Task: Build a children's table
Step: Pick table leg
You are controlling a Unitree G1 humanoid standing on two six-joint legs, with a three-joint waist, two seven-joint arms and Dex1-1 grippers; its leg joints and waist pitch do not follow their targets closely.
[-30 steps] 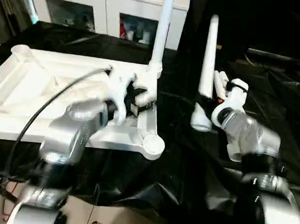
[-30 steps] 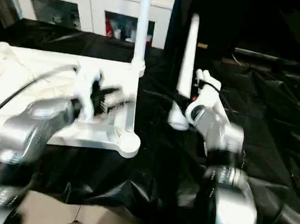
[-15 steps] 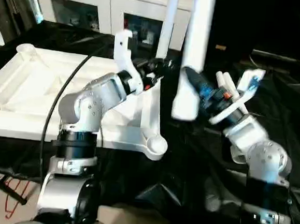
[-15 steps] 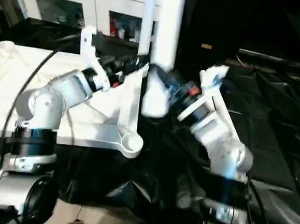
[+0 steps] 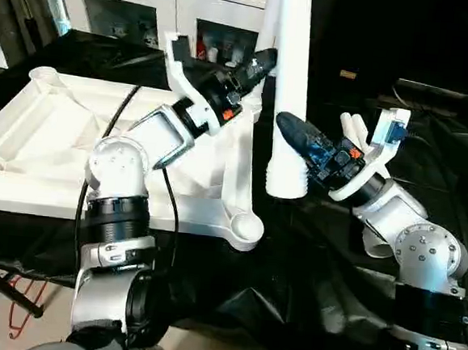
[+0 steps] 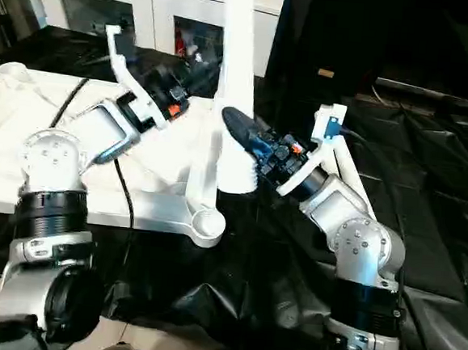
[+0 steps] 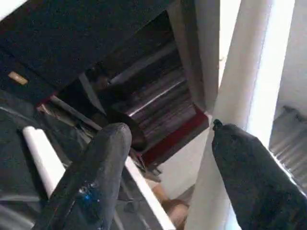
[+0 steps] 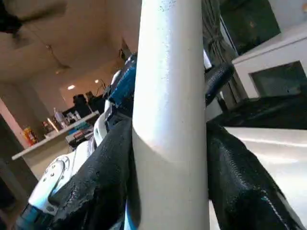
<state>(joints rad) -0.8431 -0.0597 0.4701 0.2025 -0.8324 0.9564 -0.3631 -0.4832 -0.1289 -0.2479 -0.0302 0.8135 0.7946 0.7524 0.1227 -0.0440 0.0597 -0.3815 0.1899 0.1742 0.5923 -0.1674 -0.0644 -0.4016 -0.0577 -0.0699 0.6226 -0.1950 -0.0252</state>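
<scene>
Since a second ago the right gripper (image 8: 168, 158) has swung its clamped table leg (image 5: 290, 82) upright, threaded end down; left gripper (image 7: 168, 158) gapes beside it.

No readable text, no labels, no brands — no numbers either
</scene>
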